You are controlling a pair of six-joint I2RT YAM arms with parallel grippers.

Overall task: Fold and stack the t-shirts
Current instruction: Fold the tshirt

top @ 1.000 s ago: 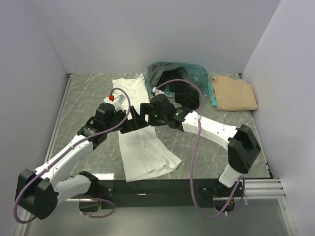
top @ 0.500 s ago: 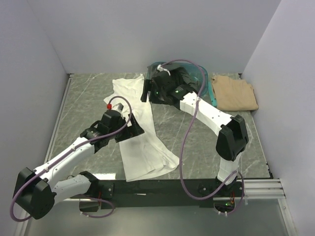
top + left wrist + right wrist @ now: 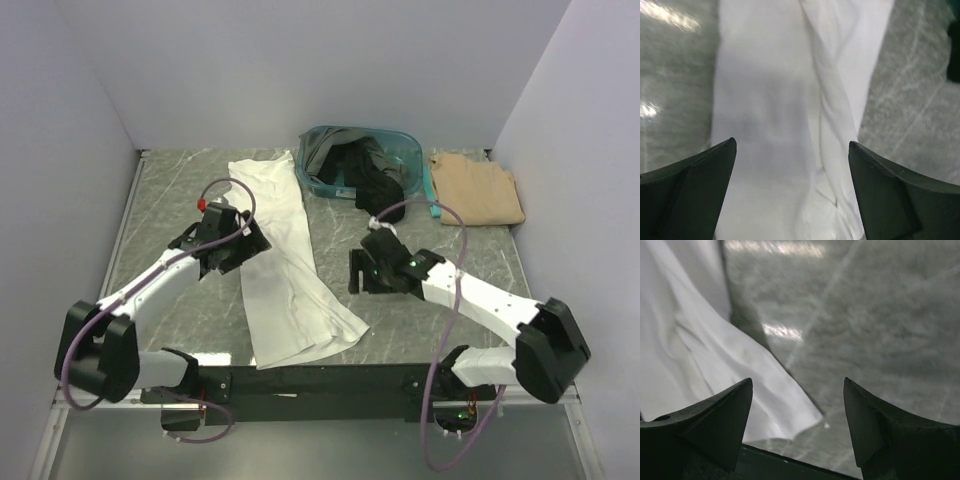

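Observation:
A white t-shirt (image 3: 285, 265) lies in a long folded strip down the middle-left of the table; it also shows in the left wrist view (image 3: 785, 115) and the right wrist view (image 3: 700, 365). My left gripper (image 3: 255, 240) is open and empty over the strip's left edge. My right gripper (image 3: 355, 272) is open and empty over bare table, right of the strip. A tan t-shirt (image 3: 478, 188) lies folded at the back right. Black and dark grey t-shirts (image 3: 360, 165) are heaped in the teal basket (image 3: 418, 160).
The basket stands at the back centre, between the white strip's top and the tan shirt. White walls enclose the left, back and right sides. A black rail (image 3: 330, 380) runs along the near edge, where both arm bases sit.
My right arm has swung from the basket back to the near middle of the table. My left gripper has moved slightly left and down, over the strip's left edge.

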